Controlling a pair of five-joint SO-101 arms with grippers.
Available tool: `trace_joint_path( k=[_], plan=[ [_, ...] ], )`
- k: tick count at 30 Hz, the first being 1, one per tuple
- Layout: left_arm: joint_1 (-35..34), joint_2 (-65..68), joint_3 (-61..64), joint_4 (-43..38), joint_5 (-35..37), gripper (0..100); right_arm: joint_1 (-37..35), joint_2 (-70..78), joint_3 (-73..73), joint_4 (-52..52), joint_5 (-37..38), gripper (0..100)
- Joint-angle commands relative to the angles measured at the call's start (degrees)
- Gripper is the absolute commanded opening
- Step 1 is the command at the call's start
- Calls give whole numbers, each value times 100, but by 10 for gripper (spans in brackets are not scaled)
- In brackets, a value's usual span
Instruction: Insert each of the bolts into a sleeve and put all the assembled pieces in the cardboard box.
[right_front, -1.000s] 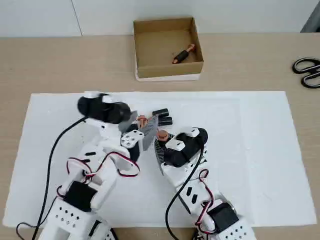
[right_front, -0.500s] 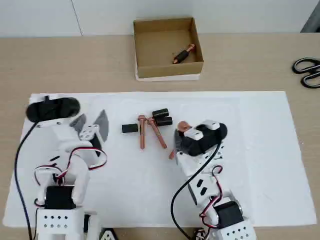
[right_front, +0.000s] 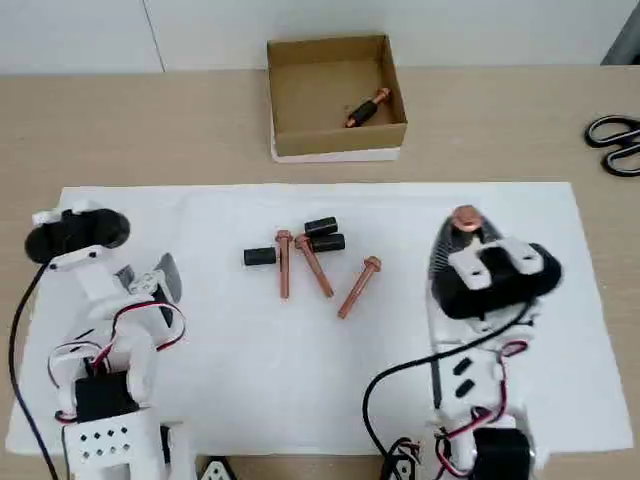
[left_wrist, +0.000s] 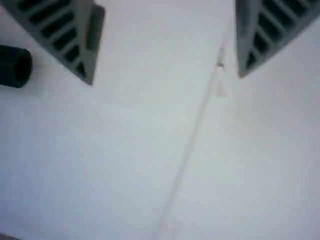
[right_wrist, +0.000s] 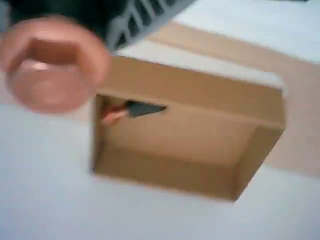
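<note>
The cardboard box (right_front: 335, 60) stands beyond the white sheet, and one bolt-in-sleeve piece (right_front: 367, 107) lies inside it. On the sheet's middle lie three copper bolts (right_front: 314, 265) and three black sleeves (right_front: 260, 257). My right gripper (right_front: 458, 240) hangs over the sheet's right part, shut on a bolt (right_front: 465, 217) whose copper head points toward the box; its shank is hidden. In the right wrist view that bolt head (right_wrist: 52, 67) is close up, with the box (right_wrist: 190, 135) beyond. My left gripper (right_front: 148, 278) is open over the sheet's left part, holding nothing. A sleeve (left_wrist: 12, 65) lies beside its fingers (left_wrist: 70, 35).
Scissors (right_front: 615, 143) lie on the wooden table (right_front: 120, 130) at the far right. The white sheet (right_front: 520, 330) covers the work area, with a crease (left_wrist: 190, 145) under the left gripper.
The left arm has drawn back from the middle to the sheet's left side, with its gripper open. The right arm has swung right and away from the pile, carrying the bolt.
</note>
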Motion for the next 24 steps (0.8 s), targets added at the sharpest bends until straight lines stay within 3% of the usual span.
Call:
trace_joint_path(
  k=[1, 13, 24],
  plan=[
    [-202, -97, -22, 26, -26, 179, 295, 312, -1046, 207, 62, 3],
    [-220, -97, -4, 18, -26, 178, 242, 5191, -4756, -268, 18, 3],
    [-229, -97, 127, 0, -18, 178, -1095, 9103, -7675, -699, 18, 3]
  ],
)
